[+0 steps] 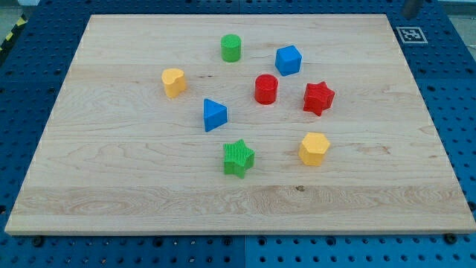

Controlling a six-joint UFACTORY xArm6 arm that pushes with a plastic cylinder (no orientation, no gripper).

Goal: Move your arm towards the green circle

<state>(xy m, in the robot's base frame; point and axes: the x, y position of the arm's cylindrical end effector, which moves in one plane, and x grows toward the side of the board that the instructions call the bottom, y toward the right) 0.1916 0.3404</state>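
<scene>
**Eight blocks sitting on a wooden board, rod at the view's top right edge**

The light wooden board (111, 186) is lying on a blue pegboard table (30, 67). The green cylinder block (231, 48) is standing near the view's top, left of the blue cube block (288, 59). Below them are sitting a red cylinder (266, 88), red star (318, 98), blue triangular block (214, 115), green star (238, 158) and two yellow blocks, one at the left (173, 82) and one at the lower right (314, 148). My tip is just showing at the view's top right, off the board.
</scene>
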